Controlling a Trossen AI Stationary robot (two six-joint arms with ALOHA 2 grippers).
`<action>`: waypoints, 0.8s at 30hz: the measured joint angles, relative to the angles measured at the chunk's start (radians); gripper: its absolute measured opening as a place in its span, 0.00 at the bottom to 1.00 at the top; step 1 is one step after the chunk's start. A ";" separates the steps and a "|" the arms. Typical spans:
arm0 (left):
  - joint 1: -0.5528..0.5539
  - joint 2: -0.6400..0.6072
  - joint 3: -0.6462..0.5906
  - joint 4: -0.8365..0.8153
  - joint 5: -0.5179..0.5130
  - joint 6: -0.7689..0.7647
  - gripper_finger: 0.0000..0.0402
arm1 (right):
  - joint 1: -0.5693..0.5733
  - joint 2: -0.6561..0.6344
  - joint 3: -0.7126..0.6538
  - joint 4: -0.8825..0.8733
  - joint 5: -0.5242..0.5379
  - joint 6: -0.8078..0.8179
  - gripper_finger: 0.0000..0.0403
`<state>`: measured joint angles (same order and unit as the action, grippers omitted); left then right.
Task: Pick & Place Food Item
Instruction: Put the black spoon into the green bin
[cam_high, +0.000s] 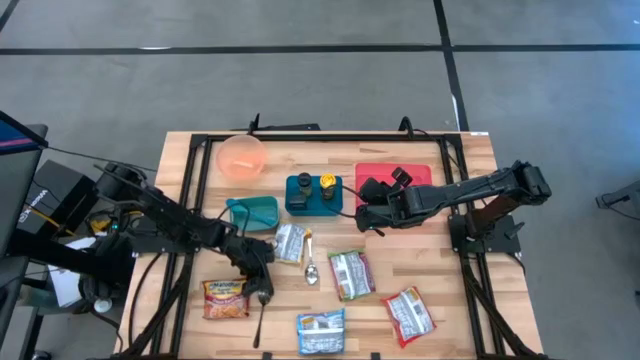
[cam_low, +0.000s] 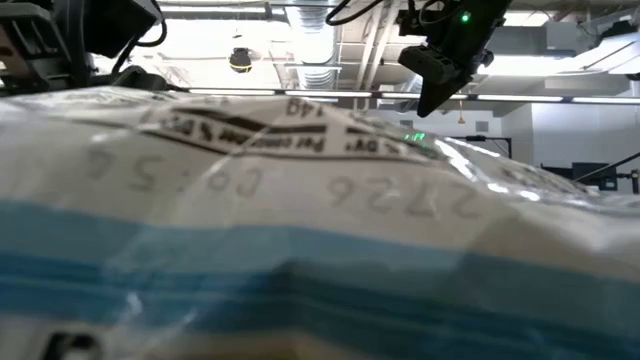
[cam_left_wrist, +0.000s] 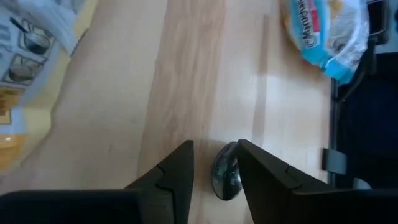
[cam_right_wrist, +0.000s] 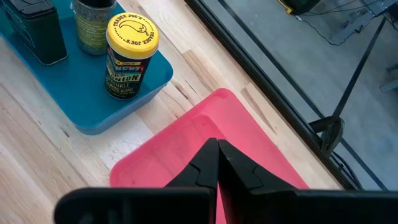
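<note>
Wooden table (cam_high: 440, 300): left pincer (cam_high: 262, 285) straddles spoon (cam_high: 260, 315) (handle toward front edge)

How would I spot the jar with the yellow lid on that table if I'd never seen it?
Start at the pink tray on the table's right half, under the right gripper. Just left of it sits a dark blue tray holding a few small containers. The jar is the one on the side nearer the pink tray, the only one with a bright yellow lid.
</note>
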<state>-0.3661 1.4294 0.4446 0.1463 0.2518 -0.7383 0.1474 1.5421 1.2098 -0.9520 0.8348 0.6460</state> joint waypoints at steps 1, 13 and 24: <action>0.000 -0.004 0.000 0.006 0.009 0.000 0.29 | 0.000 0.000 0.000 0.000 0.000 0.000 0.00; -0.001 -0.004 0.000 0.003 0.041 0.031 0.29 | 0.000 0.000 0.000 0.003 0.000 -0.002 0.00; -0.009 -0.004 0.000 -0.065 0.033 0.025 0.29 | 0.001 0.000 0.000 0.003 0.000 -0.002 0.00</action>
<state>-0.3748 1.4258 0.4450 0.0814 0.2852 -0.7132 0.1482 1.5421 1.2095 -0.9493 0.8349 0.6441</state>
